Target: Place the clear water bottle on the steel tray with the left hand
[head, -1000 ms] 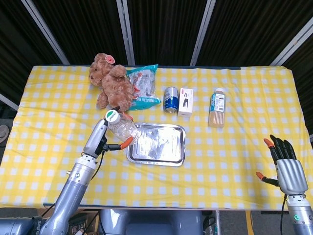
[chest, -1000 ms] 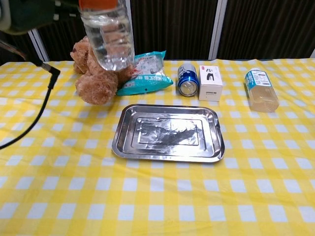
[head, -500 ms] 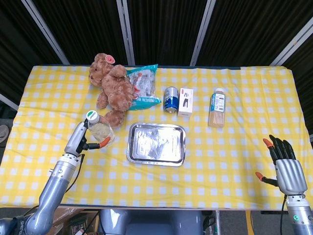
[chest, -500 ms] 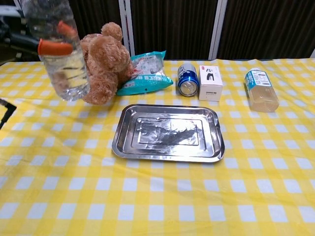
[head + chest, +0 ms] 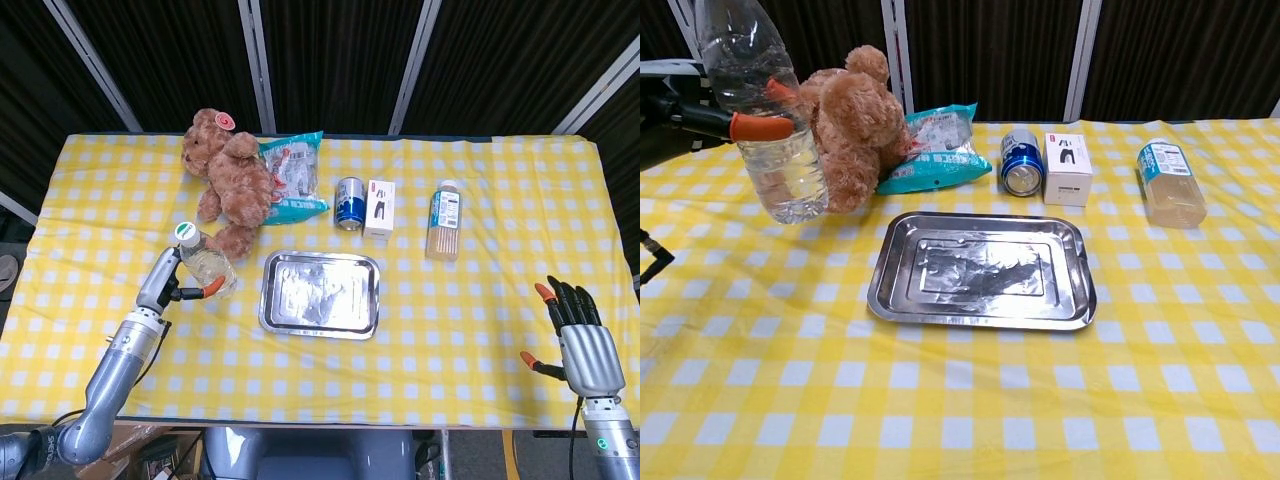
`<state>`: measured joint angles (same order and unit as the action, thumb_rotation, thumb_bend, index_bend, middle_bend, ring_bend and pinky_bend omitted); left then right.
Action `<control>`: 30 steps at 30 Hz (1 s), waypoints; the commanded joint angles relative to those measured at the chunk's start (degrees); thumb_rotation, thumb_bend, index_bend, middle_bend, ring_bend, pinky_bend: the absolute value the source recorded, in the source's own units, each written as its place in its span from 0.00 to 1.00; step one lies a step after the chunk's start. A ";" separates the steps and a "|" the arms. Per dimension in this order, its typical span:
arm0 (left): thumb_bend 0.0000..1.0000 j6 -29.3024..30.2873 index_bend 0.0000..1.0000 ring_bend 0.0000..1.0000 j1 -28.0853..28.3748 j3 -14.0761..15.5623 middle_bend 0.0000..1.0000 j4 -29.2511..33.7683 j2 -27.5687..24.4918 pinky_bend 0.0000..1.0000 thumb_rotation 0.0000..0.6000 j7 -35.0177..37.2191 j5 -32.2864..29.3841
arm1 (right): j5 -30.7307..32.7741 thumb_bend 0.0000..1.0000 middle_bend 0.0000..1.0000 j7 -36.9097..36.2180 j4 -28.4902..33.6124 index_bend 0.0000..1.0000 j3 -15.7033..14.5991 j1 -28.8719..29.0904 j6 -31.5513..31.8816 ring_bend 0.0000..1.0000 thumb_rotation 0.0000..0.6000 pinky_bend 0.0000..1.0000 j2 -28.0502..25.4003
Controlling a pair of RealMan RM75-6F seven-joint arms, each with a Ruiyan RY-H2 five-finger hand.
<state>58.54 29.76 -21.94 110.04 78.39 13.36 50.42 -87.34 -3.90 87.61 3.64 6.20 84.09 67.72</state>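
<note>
- Chest view, nearest the camera: the yellow checked tablecloth (image 5: 960, 400) lies in front, and on it the steel tray (image 5: 982, 306) sits bare, nothing resting in it.
- Left of the tray and lifted off the cloth, I carry the clear water bottle (image 5: 765, 120) in my left hand (image 5: 172, 283); orange-tipped fingers (image 5: 755, 127) wrap its middle, and it hangs roughly upright with its base above the cloth, beside the tray and not over it.
- My right hand (image 5: 582, 338) hovers at the table's near right edge in the head view, fingers spread and holding nothing.
- I judge the step in hand to be the carry: the bottle is gripped and raised but not yet above its target.
- The next move calls for swinging the bottle rightward over the tray, lowering it flat on its base, then opening the fingers.
- Farther back stand the teddy bear (image 5: 852, 125), close behind the bottle, a snack packet (image 5: 935, 150), a blue can (image 5: 1021, 162), a white box (image 5: 1068, 169) and a second bottle (image 5: 1170, 183).
</note>
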 commanded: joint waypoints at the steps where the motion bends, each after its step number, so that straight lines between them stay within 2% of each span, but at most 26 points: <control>1: 0.42 0.70 0.51 0.05 1.85 -0.25 0.47 -0.13 2.05 0.05 1.00 -2.26 -2.17 | 0.04 0.05 0.00 -0.25 0.00 0.10 0.00 0.06 -0.13 0.00 1.00 0.00 0.02; 8: 0.43 2.31 0.51 0.05 9.85 -1.31 0.47 -2.16 11.04 0.05 1.00 -10.89 -8.84 | 0.37 0.05 0.00 -0.64 -0.37 0.10 0.21 0.29 -0.48 0.00 1.00 0.00 0.09; 11: 0.43 3.05 0.51 0.05 13.36 -2.70 0.47 -1.77 15.77 0.05 1.00 -13.01 -11.36 | 0.65 0.05 0.00 -0.57 -0.65 0.10 0.35 0.30 -0.52 0.00 1.00 0.00 0.08; 14: 0.43 4.21 0.51 0.05 15.58 -3.87 0.48 -0.37 18.21 0.05 1.00 -14.73 -12.59 | 0.84 0.05 0.00 -0.79 -0.74 0.10 0.41 0.22 -0.47 0.00 1.00 0.00 -0.03; 17: 0.43 6.74 0.51 0.05 16.97 -3.53 0.48 1.06 19.59 0.05 1.00 -17.91 -12.50 | 0.77 0.05 0.00 -1.04 -0.76 0.10 0.42 0.10 -0.20 0.00 1.00 0.00 -0.18; 23: 0.43 11.37 0.51 0.05 15.36 -1.42 0.48 4.73 17.46 0.05 1.00 -21.58 -12.58 | 0.23 0.05 0.00 -1.46 -0.27 0.10 0.19 -0.32 0.60 0.00 1.00 0.00 -0.65; 27: 0.43 12.29 0.51 0.05 11.76 0.15 0.47 6.46 12.72 0.05 1.00 -20.45 -11.70 | -0.03 0.05 0.00 -1.20 -0.12 0.10 0.03 -0.28 0.54 0.00 1.00 0.00 -0.56; 30: 0.43 11.72 0.51 0.05 7.80 1.75 0.47 6.51 7.42 0.05 1.00 -17.27 -8.81 | -0.05 0.05 0.00 -0.89 0.03 0.10 -0.02 -0.20 0.34 0.00 1.00 0.00 -0.46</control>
<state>70.53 40.71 -21.70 115.92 89.62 -6.51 39.33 -87.39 -4.82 87.58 3.62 5.98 84.47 67.24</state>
